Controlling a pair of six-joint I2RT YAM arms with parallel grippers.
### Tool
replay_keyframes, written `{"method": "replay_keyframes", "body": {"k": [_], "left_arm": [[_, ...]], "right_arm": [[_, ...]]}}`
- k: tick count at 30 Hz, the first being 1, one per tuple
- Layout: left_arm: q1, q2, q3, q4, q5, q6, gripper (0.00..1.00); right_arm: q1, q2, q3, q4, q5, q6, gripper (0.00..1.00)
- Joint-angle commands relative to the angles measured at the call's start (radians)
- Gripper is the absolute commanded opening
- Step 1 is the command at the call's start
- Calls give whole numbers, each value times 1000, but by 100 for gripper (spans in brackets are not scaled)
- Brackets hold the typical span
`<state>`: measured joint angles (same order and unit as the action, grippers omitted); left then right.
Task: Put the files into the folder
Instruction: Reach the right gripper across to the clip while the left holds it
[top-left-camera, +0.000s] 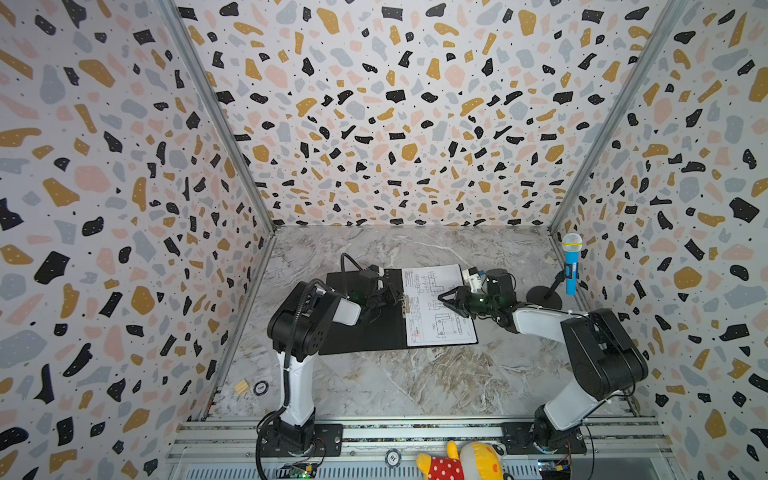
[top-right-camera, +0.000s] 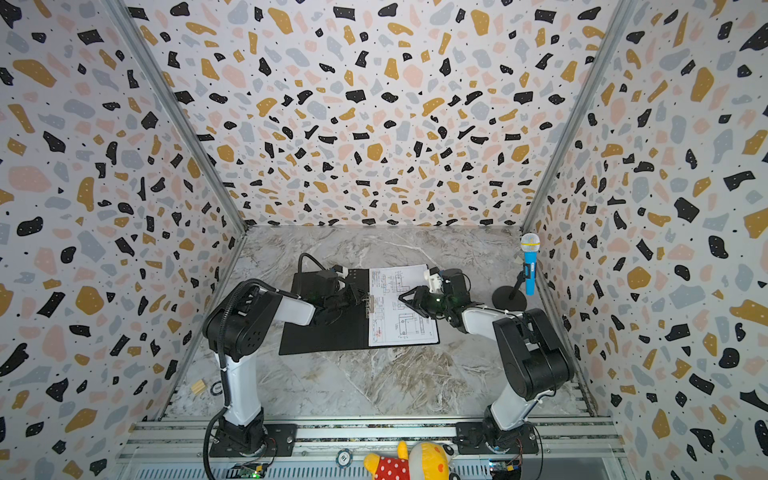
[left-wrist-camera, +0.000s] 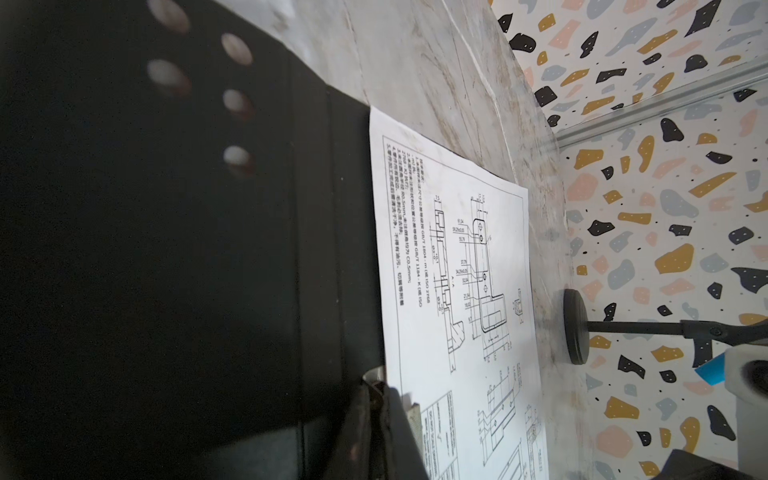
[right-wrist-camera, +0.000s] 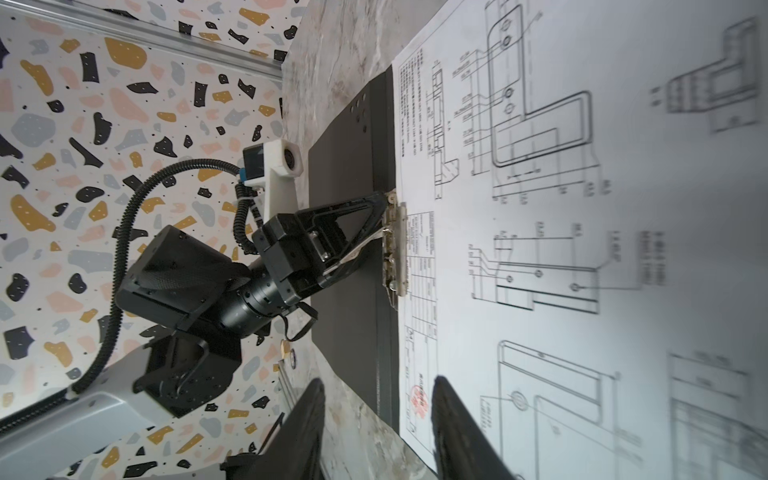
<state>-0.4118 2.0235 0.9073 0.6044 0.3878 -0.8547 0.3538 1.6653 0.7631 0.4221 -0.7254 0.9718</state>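
Step in hand: judged to be fastening. The drawing sheet (top-left-camera: 434, 328) already lies in the open folder (top-left-camera: 357, 336), and the left gripper (right-wrist-camera: 384, 203) works at the spine clip (right-wrist-camera: 395, 249).
Next move: probably calls for seating the sheet's left edge squarely at the clip. The right gripper (top-left-camera: 444, 297) would keep the paper flat, with no sideways drag that could skew or crease it.
Near edge: bare marble table (top-left-camera: 415, 386) runs from the near edge up to the folder. A wooden block (top-left-camera: 241, 386) and a round disc (top-left-camera: 260, 387) lie side by side near the near-left corner, well apart from the work.
Folder: flat at mid-table, black inside up, with its spine running near to far.
Drawing sheet: covers the folder's right half, its left edge along the spine. Whether more sheets lie beneath it cannot be told.
Spine clip: metal, at mid-spine on the sheet's left edge. Whether it clamps the paper cannot be told.
Left gripper: fingers pressed together, reaching over the folder's left half, tips touching the clip's far end.
Right gripper: fingers spread with nothing between them, low over the sheet and pointing toward the spine.
Right edge: a microphone stand (top-left-camera: 540, 297) carrying a blue microphone (top-left-camera: 571, 266) stands near the right arm, so room there is tight.
Far edge: open marble lies beyond the folder, giving free room to withdraw.
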Motion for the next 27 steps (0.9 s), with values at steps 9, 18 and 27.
{"method": "replay_keyframes", "body": {"k": [9,18,27], "left_arm": [[-9,-14,-47,31,24,-93,7],[-12,-23,-60,49,34,-115,6],[-12,-22,-68,58,43,-113,5]], "right_arm": [[75,137,105,213,-97,355,38],[174,219,158,253,-97,485,37],[203,310,221,302,-103,565,35]]}}
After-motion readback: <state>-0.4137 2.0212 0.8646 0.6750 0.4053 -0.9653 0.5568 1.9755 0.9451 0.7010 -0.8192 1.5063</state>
